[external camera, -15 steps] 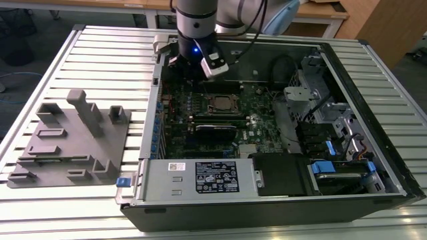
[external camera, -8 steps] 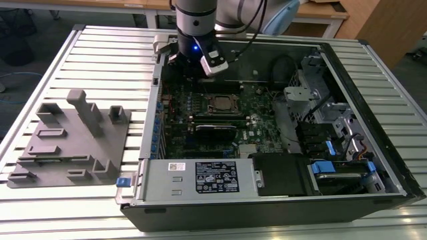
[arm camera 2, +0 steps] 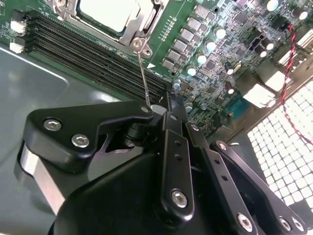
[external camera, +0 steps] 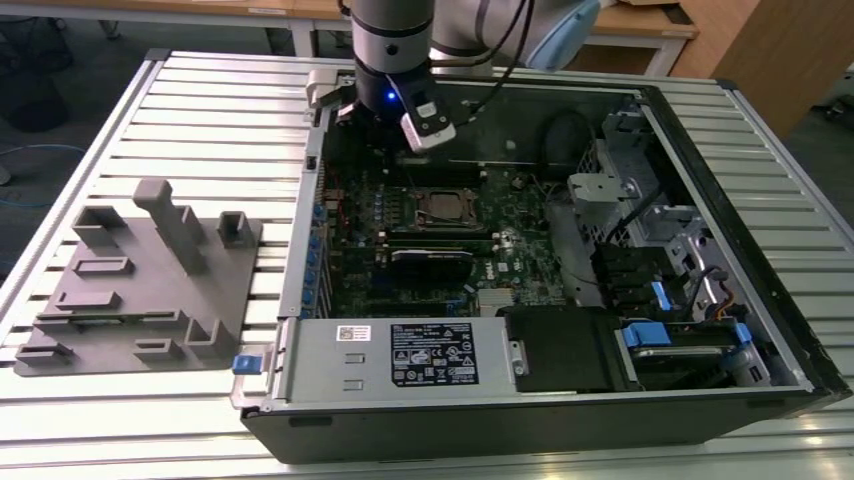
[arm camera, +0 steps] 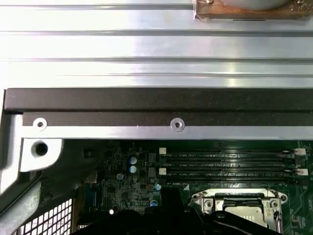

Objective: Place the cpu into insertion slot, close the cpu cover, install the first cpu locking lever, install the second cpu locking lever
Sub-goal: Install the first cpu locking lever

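Cpu [arm camera 2: 110,12] sits in insertion slot [external camera: 441,222] mid-board, with cpu cover [arm camera 2: 143,30] lying flat around it. Locking lever [arm camera 2: 143,78] stands raised from the socket corner, its free end near the closed fingers [arm camera 2: 146,113] of gripper [arm camera 2: 159,108]. Power supply [external camera: 320,365] bears a black printed label [external camera: 434,352], not transcribed.

Exterior view: an open computer case [external camera: 534,432] lies on a slatted metal table [external camera: 200,90]. A grey plastic rack [external camera: 147,290] sits at nine o'clock of the case. Inside the case, a power supply [external camera: 400,355] is at seven o'clock and a blue latch [external camera: 643,335] at five o'clock. Both wrist views: long black memory slots [arm camera 2: 98,54] [arm camera: 225,164] on a green circuit board [arm camera 2: 215,54].
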Robot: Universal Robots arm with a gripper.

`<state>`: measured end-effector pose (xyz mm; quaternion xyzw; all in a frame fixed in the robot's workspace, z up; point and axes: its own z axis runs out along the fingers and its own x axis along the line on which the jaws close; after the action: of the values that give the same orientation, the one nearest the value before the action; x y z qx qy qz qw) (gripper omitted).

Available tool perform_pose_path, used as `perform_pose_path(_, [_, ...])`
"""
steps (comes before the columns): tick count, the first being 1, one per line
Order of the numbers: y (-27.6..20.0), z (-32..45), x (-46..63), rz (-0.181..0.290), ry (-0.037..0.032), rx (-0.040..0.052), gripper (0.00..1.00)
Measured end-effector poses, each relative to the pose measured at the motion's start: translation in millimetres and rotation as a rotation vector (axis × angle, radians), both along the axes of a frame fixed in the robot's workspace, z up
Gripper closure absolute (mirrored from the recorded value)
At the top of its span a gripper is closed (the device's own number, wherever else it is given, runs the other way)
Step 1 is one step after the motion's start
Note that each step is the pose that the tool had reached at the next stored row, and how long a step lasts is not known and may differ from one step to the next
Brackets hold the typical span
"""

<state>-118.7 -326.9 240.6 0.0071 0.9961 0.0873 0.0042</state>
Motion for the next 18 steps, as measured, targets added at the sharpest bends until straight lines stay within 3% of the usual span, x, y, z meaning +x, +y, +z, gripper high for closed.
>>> perform_pose_path(7, [-0.2, 0.0, 4.1, 0.0, 0.0001, 0.0002, 0.89])
perform_pose_path(13, [-0.5, 0.0, 11.1, 0.0, 0.0, 0.0106, 0.89])
perform_pose_path(18, [-0.9, 0.2, 22.2, 0.0, 0.0012, 0.0128, 0.89])
